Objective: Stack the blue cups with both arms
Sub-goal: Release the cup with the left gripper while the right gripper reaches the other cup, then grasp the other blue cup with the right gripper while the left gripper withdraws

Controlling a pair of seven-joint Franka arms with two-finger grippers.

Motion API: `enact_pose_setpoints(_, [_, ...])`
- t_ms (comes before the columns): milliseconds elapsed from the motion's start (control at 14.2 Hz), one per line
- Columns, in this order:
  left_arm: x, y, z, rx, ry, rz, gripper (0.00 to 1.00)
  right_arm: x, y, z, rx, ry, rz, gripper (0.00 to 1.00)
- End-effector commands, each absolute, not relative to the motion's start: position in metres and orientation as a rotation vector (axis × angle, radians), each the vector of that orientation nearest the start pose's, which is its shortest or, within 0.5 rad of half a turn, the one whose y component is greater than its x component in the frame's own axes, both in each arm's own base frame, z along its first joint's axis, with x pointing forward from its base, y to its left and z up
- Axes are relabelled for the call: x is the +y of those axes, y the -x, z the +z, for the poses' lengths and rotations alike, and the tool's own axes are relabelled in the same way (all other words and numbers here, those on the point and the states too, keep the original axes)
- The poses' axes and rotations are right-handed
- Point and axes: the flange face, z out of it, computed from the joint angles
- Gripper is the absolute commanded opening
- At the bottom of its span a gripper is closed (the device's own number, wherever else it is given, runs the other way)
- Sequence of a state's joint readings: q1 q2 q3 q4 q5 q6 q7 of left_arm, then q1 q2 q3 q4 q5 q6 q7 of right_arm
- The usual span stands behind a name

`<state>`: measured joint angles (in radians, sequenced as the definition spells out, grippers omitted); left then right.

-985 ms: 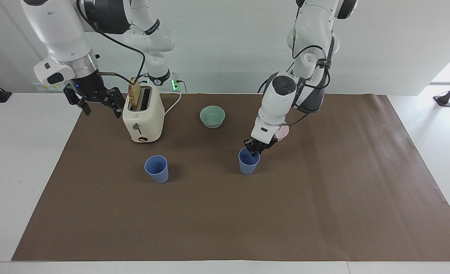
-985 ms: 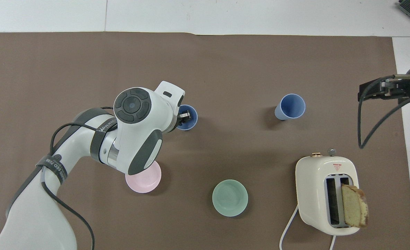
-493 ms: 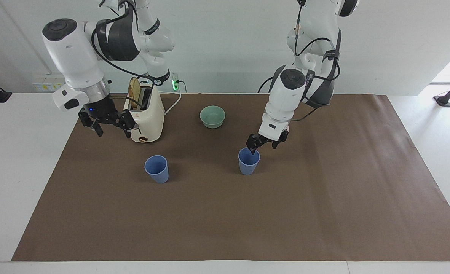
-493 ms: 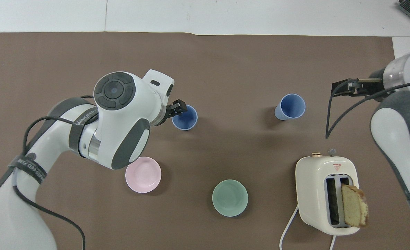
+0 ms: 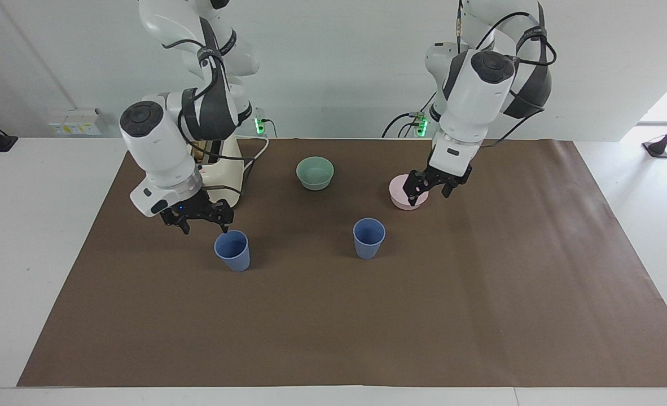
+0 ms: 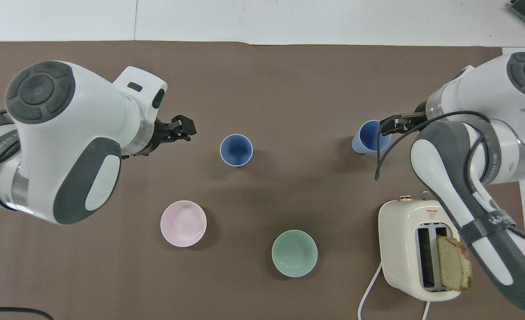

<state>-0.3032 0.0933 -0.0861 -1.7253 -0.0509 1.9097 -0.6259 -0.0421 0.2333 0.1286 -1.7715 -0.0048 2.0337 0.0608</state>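
Change, left arm: a second ago the left gripper (image 5: 429,194) had its fingertips at the rim of the blue cup toward the left arm's end (image 5: 369,238); now it has let go, lifted away and hangs in the air off to the cup's outer side.
Change, right arm: a second ago the right gripper (image 5: 201,221) hung beside the toaster (image 6: 415,249) near the edge of the brown mat (image 5: 480,316); now it has come down and forward to the blue cup toward the right arm's end (image 5: 232,251).
Change, cups: neither cup has shifted; both stand where they stood.
Left gripper: fingers spread wide, holding nothing, touching nothing.
Right gripper: fingers spread wide, holding nothing; it hangs just above the rim of its cup, on the side away from the other cup. In the overhead view one fingertip overlaps the rim; contact cannot be told.
Blue cups: both upright on the mat, mouths up, well apart and side by side, not stacked; both farther from the robots than the bowls.
Green bowl (image 5: 315,172): on the mat, nearer the robots than the cups, between the toaster and the pink bowl.
Toaster: holds a slice of bread (image 6: 454,263) standing out of one slot.
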Motion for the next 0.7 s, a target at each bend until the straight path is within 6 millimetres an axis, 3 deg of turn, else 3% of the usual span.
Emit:
enact_pose_setpoints(0, [-0.201,-0.551,0.544,-0.328,3.163,-0.102,1.0,0.042,-0.618,0.422,-0.074,3.095,-0.059,1.0])
enact_pose_setpoints(633, [-0.085,-0.551,0.581,-0.016,3.149,-0.081,1.0,0.044,-0.638,0.354,-0.151,3.08,-0.076,1.0])
